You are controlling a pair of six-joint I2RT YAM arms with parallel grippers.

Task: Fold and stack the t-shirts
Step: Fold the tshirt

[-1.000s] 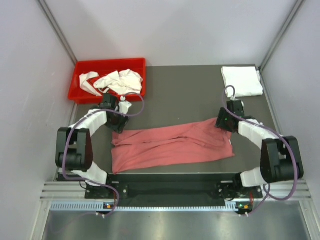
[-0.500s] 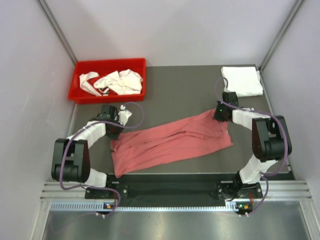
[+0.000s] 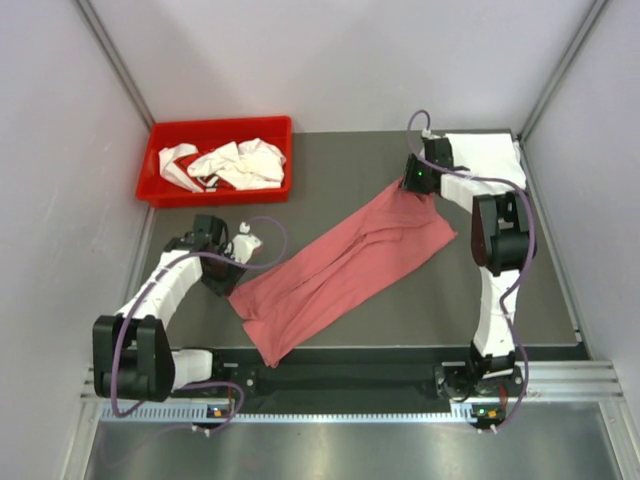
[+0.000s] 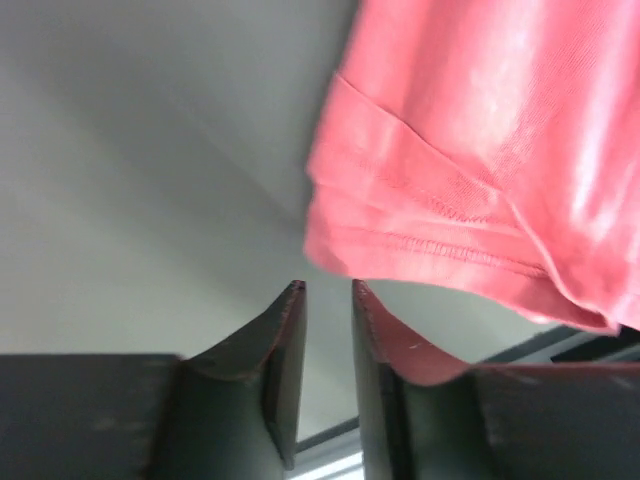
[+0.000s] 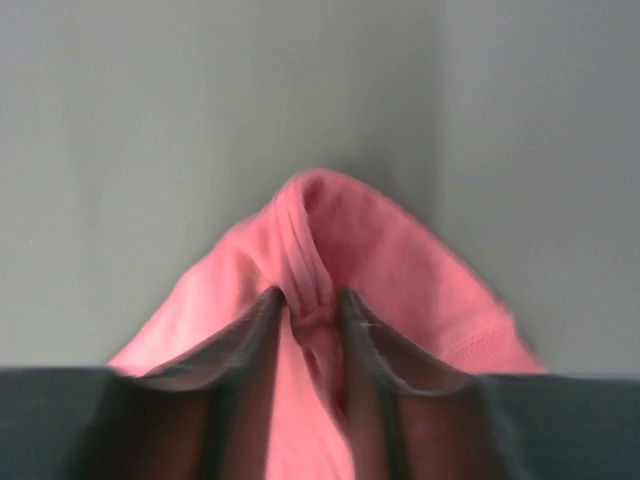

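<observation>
The dusty pink-red t-shirt [image 3: 345,265] lies flattened in a diagonal band from front left to back right. My right gripper [image 3: 412,184] is shut on its far right corner; in the right wrist view a bunched fold of the pink t-shirt [image 5: 330,250] sits pinched in the right gripper [image 5: 310,300]. My left gripper [image 3: 228,280] is at the shirt's left end. Its jaws [image 4: 327,290] stand slightly open with nothing between them, and the pink hem [image 4: 430,240] lies just beyond them to the right. A folded white t-shirt [image 3: 485,162] rests at the back right corner.
A red plastic bin [image 3: 160,178] at the back left holds crumpled white t-shirts [image 3: 235,162]. The grey table [image 3: 340,165] has side walls close on both sides. Black rails run along the near edge by the arm bases.
The right gripper has carried the shirt's right end toward the back, by the folded white shirt, so the shirt now lies diagonally. The left gripper moved slightly toward the front left.
</observation>
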